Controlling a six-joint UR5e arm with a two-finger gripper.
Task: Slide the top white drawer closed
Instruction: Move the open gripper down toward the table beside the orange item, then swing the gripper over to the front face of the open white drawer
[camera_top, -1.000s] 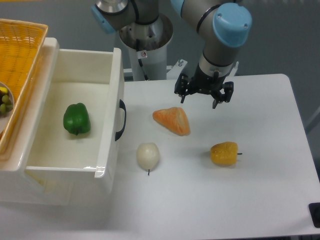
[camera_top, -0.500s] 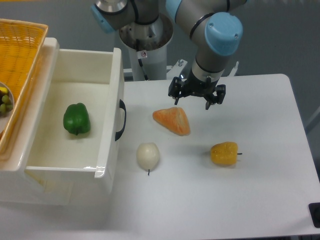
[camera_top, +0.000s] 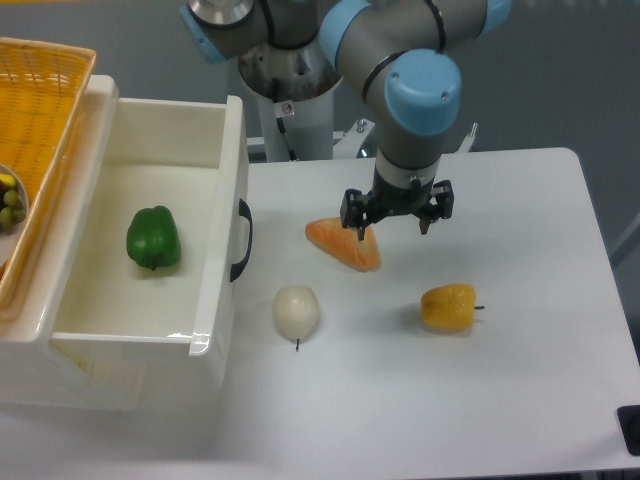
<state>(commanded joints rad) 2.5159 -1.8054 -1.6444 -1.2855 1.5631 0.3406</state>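
Since a second ago we see the hand (camera_top: 392, 223) has come lower, while the top white drawer (camera_top: 150, 235) has not moved and stands pulled out at the counter's (camera_top: 520, 380) left side. The hand points down, fingers apart, holding nothing, one finger overlapping the orange wedge (camera_top: 345, 243). We cannot tell whether they touch.

The top white drawer (camera_top: 150, 240) stands pulled out holding a green pepper (camera_top: 153, 238), the gripper (camera_top: 392, 226) spread above an orange wedge (camera_top: 345, 243).
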